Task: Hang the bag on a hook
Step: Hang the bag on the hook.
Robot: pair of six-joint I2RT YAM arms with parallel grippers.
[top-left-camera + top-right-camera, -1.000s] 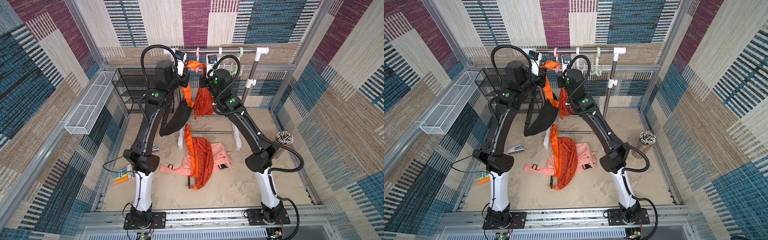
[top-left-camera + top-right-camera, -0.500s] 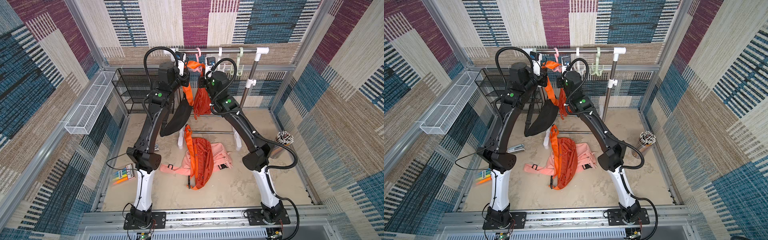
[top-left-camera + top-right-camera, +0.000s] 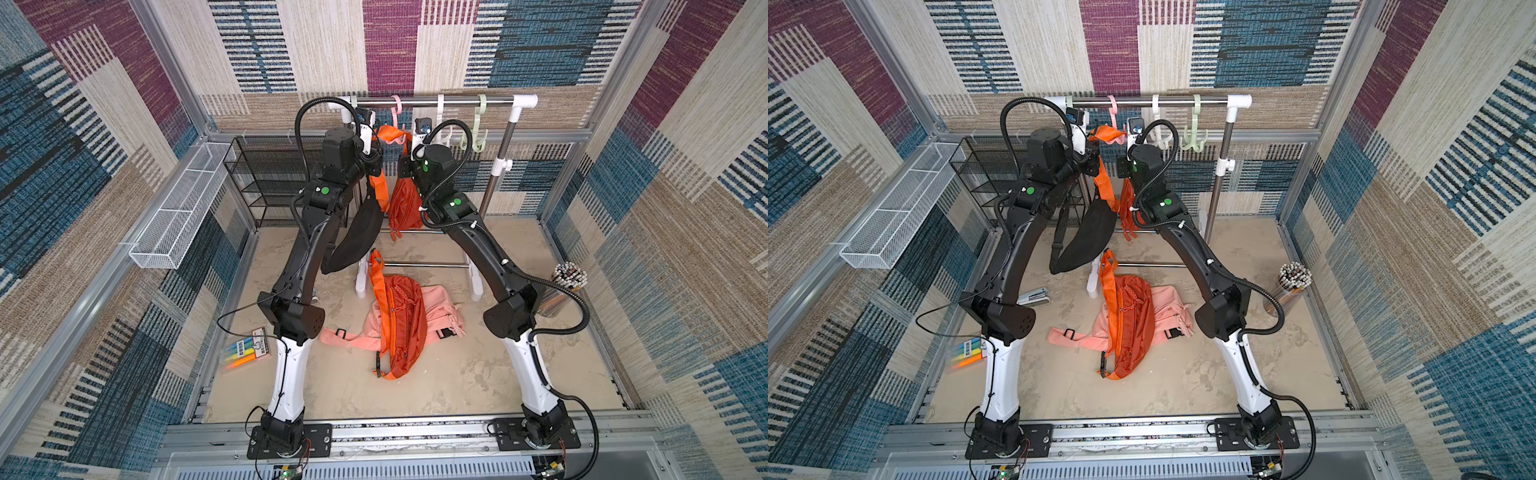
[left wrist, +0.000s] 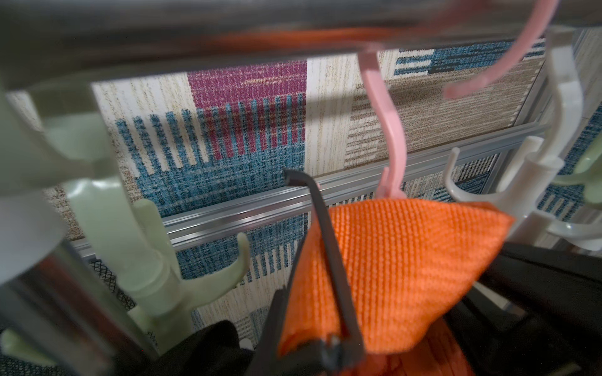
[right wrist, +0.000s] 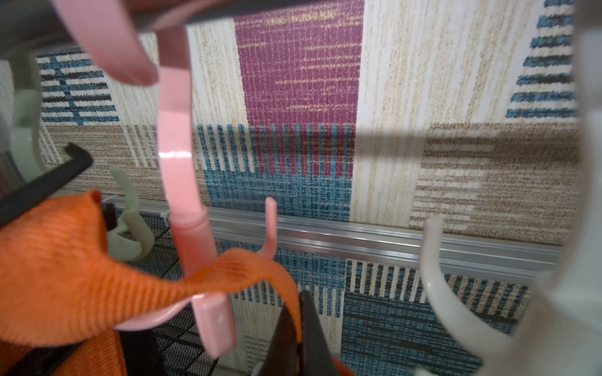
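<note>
Both arms are reaching further toward the rail (image 3: 457, 101), left claw (image 3: 374, 151) and right claw (image 5: 301, 312) each clamping the strap (image 3: 390, 134), which is draping across the pink hook (image 5: 208, 312). Orange bag (image 3: 405, 203) is hanging below, between the arms. Cup (image 3: 552, 300) on the desk is holding pencils (image 3: 568, 274).

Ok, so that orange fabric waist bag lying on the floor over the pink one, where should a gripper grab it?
Grip the orange fabric waist bag by its flat webbing strap, at the loop beyond the pouch, from above, jaws across the strap's width. That loop lies clear, while the broad soft pouch rests on the pink fabric bag, so pinching there might catch both.
</note>
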